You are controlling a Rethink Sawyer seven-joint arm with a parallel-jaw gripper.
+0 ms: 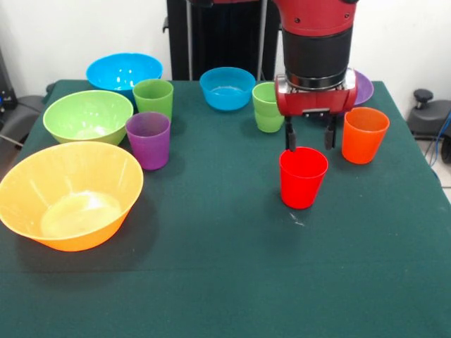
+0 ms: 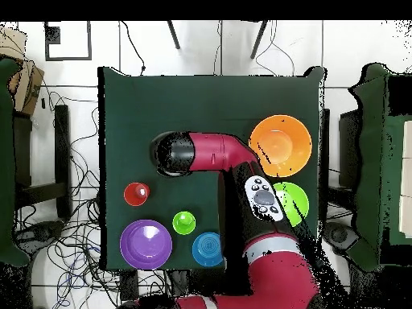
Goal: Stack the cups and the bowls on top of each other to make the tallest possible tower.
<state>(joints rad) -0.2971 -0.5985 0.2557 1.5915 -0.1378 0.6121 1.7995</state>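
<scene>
The claw [image 1: 309,141] is hanging directly above the red cup [image 1: 303,177], its two dark fingers standing apart and straddling the far part of the cup's rim, with nothing between them yet; the tips are sitting at about rim height, though whether they are touching the plastic is hard to say from the front view. The red cup is standing upright, mouth up, toward the middle of the worktop [image 1: 232,282], so its long axis is running vertically, in line with the claw's own approach (a straight drop would, by my judgement, put one finger inside the wall and one outside). The orange cup [image 1: 364,134] is standing just beside it, closer to the worktop's edge, and two stacked light green cups are sitting behind the claw. Across the worktop, the purple cup [image 1: 149,140] and another green cup [image 1: 153,98] are grouped near the green bowl [image 1: 88,116] and the big yellow-orange bowl [image 1: 69,195], while two blue bowls [image 1: 124,72] are lying toward the far edge and a purple bowl [image 1: 363,86] is peeking out behind the arm. Only the two light green cups are stacked yet, so the tower is barely begun. In the overhead view the arm is hiding the red cup.
</scene>
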